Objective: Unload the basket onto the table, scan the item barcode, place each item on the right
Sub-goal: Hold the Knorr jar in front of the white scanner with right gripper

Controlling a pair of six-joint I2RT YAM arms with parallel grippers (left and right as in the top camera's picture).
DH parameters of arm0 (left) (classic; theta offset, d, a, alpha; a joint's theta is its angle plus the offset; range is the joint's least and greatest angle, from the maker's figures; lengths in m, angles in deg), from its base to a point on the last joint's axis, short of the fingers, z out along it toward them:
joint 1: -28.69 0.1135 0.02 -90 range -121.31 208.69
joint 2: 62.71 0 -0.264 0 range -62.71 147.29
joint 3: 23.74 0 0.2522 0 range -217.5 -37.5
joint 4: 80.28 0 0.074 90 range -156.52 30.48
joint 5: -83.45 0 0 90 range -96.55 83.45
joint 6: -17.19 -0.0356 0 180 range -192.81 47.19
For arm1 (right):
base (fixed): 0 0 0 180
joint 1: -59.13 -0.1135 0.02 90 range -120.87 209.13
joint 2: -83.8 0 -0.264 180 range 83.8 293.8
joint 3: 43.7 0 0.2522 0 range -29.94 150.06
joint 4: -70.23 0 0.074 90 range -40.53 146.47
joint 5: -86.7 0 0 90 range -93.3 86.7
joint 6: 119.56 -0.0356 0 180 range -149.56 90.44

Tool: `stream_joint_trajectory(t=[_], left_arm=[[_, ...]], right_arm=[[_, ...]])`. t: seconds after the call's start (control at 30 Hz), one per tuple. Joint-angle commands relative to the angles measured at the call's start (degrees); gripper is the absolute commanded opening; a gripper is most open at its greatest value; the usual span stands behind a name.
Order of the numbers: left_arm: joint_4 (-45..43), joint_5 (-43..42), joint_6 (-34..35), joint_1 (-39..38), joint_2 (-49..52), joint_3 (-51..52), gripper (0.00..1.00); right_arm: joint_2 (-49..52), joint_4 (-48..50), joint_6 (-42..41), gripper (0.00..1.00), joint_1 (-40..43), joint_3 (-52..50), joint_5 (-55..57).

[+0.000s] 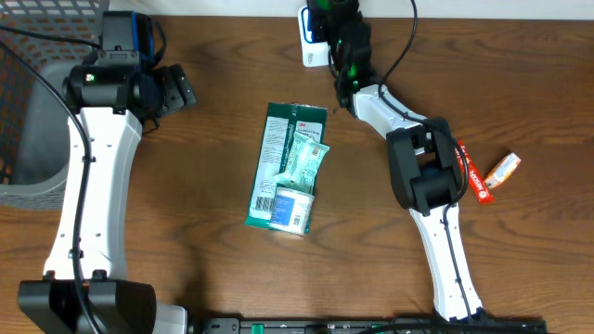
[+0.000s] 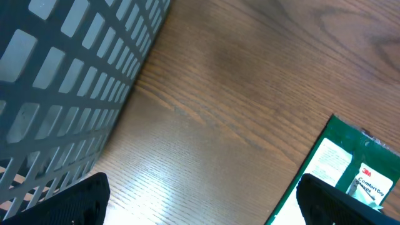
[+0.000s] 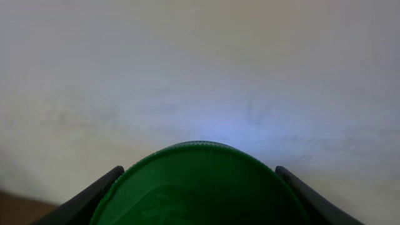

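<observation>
Dark wood tabletop from overhead, and the right claw [image 1: 330,20] is up at the far edge, clamped on a green round item [image 1: 322,9] just beside the white-and-blue scanner [image 1: 310,46]. I can't tell its long axis from up here. The left claw [image 1: 174,88] hangs spread wide and empty near the far-left corner, next to a grey mesh basket [image 1: 26,102]. Mid-table lies a green 3M package [image 1: 277,153], its long axis running far edge to near edge with a slight tilt and smaller packets piled on it. A red tube [image 1: 471,173] and a small orange packet [image 1: 504,168] lie toward the right edge. There's bare wood all around the centre pile.

Left wrist now: the left claw [image 2: 206,209] is wide open over bare wood, touching nothing, with the basket [image 2: 56,81] on one side and the package [image 2: 340,165] on the other.

Right wrist: pale wall ahead, and the right claw [image 3: 199,170] presses both fingers against the ribbed rim of the green item [image 3: 200,197]. Only its rounded top shows.
</observation>
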Motion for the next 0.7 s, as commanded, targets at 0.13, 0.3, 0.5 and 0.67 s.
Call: stream_joint_trajectory(t=[0.13, 0.3, 0.5, 0.67], left_arm=[[0.0, 0.5, 0.1, 0.3, 0.5, 0.4, 0.96], [0.0, 0.5, 0.1, 0.3, 0.5, 0.4, 0.96], [0.0, 0.5, 0.1, 0.3, 0.5, 0.4, 0.96], [0.0, 0.5, 0.1, 0.3, 0.5, 0.4, 0.96]], right_arm=[[-0.7, -7.5, -1.2, 0.01, 0.4, 1.0, -4.7], [-0.7, -8.9, -1.2, 0.01, 0.4, 1.0, -4.7], [-0.7, -6.0, -1.2, 0.01, 0.3, 1.0, -4.7], [-0.8, -1.4, -1.2, 0.01, 0.2, 1.0, -4.7]])
